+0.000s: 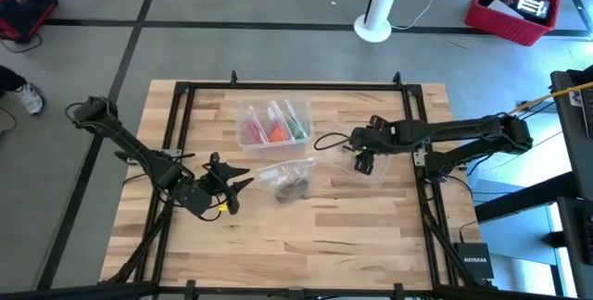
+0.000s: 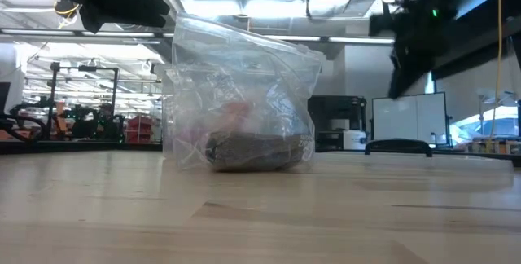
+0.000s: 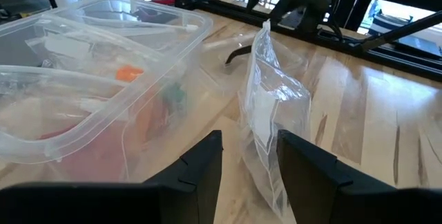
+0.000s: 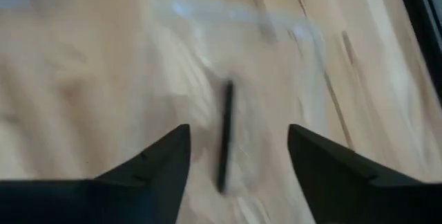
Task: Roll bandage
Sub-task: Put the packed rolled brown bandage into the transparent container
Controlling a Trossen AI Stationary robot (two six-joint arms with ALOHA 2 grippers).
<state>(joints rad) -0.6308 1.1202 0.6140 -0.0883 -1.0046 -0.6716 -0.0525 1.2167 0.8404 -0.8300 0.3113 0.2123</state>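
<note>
A pale butcher-block wooden table [image 1: 306, 226] shows light tan planks with darker brown streaks in the grain, edged by a black metal frame [image 1: 296, 86]. Near its middle lies a crinkled clear plastic bag [image 1: 289, 180] with a dark brown-grey roll of fabric [image 2: 248, 151] inside. Just beyond it, on the far side, sits a clear plastic box [image 1: 273, 122] holding red, orange, green and white contents. Both arms are black; the left arm carries a small yellow mark [image 1: 224, 206]. To the right of the bag a thin black strip [image 4: 223, 135] lies with a second clear plastic bag. The floor [image 1: 232, 4] is grey with dark lines.
</note>
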